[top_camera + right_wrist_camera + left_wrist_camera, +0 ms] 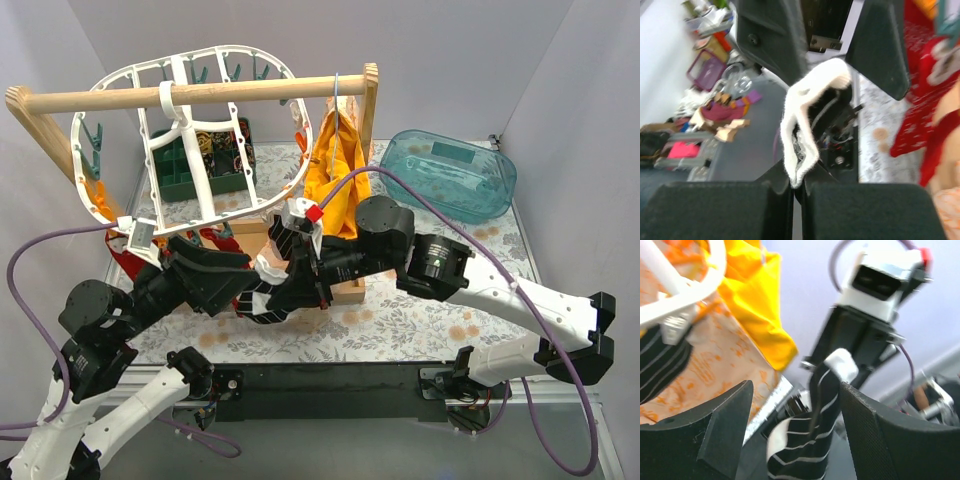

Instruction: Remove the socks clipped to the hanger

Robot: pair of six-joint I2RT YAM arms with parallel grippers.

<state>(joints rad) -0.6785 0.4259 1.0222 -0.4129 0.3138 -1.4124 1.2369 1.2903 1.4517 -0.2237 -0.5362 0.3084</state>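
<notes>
Black-and-white sock (799,450) in right end effector (797,189)

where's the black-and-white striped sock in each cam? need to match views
Top external: black-and-white striped sock, centre, mostly hidden between the two grippers.
Left wrist: bottom centre, white end up.
Right wrist: only its white end, centre.
Shared landmark: the right gripper pinching that white end, with the open left gripper on either side of it.
</notes>
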